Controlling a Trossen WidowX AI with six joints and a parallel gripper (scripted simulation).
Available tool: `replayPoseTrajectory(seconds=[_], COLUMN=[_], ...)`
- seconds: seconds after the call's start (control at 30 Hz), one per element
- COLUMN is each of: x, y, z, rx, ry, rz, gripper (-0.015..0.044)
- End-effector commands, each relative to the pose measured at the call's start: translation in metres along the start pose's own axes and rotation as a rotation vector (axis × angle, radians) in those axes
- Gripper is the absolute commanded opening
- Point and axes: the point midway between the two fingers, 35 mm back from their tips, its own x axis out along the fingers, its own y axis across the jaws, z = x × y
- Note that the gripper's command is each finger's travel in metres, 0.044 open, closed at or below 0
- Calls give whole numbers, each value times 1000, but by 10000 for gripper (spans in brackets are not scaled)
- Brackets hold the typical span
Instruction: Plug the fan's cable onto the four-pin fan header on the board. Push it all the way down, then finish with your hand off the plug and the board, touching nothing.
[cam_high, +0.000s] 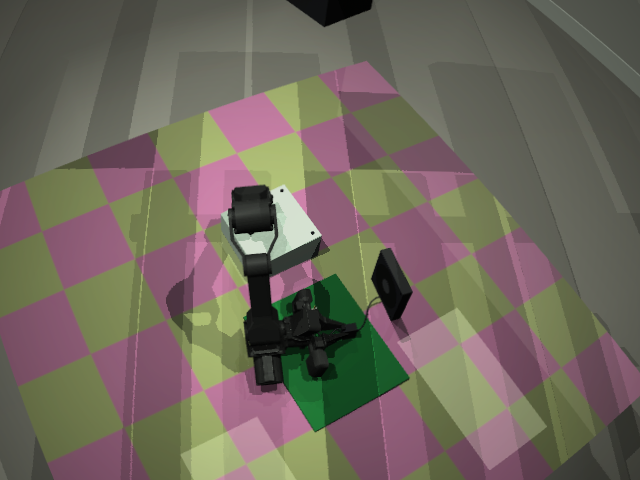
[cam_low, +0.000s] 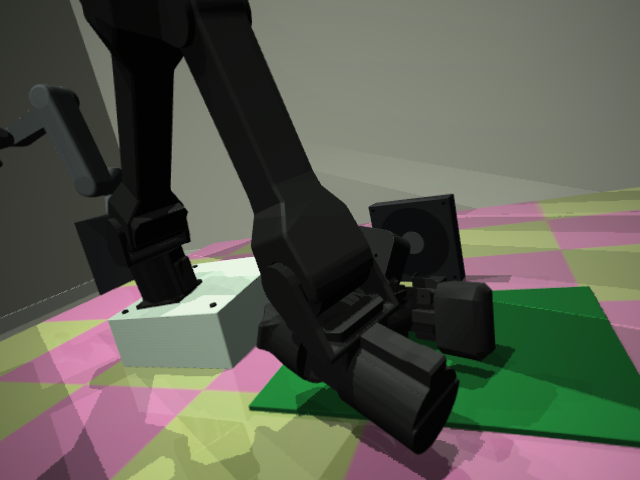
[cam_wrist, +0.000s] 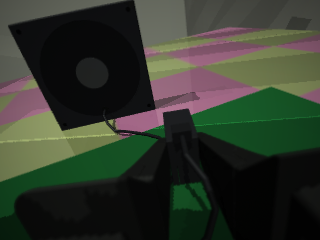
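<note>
The black fan (cam_high: 391, 285) (cam_low: 416, 240) (cam_wrist: 90, 70) stands upright beside the green board (cam_high: 356, 382) (cam_low: 547, 330) (cam_wrist: 260, 107). My gripper (cam_high: 352, 329) (cam_wrist: 181, 142) is shut on the dark cable plug (cam_wrist: 179, 122), low over the board near its edge on the fan's side. The thin cable (cam_high: 367, 316) (cam_wrist: 142, 134) runs from the fan to the plug, and a loop hangs in front of the plug in the wrist view. The four-pin header cannot be made out, and whether the plug touches it cannot be told. In the exterior view the fingertips are hidden behind the arm.
The arm's white base block (cam_high: 294, 214) (cam_low: 175, 341) stands beside the board. The checkered mat (cam_high: 82, 232) (cam_low: 527, 237) lies under everything. A grey jointed arm (cam_low: 69, 139) stands behind at the left in the exterior view. A black box (cam_high: 330, 9) is at the top edge of the top view.
</note>
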Motion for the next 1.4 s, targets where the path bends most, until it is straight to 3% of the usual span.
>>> replayPoseTrajectory(seconds=[0.0, 0.13, 0.33, 1.37], x=[0, 0, 0, -13], y=[0, 0, 0, -2], z=[0, 0, 0, 2], rx=[0, 0, 0, 1], ry=[0, 0, 0, 13], rz=[0, 0, 0, -6], gripper=[0, 0, 140, 140])
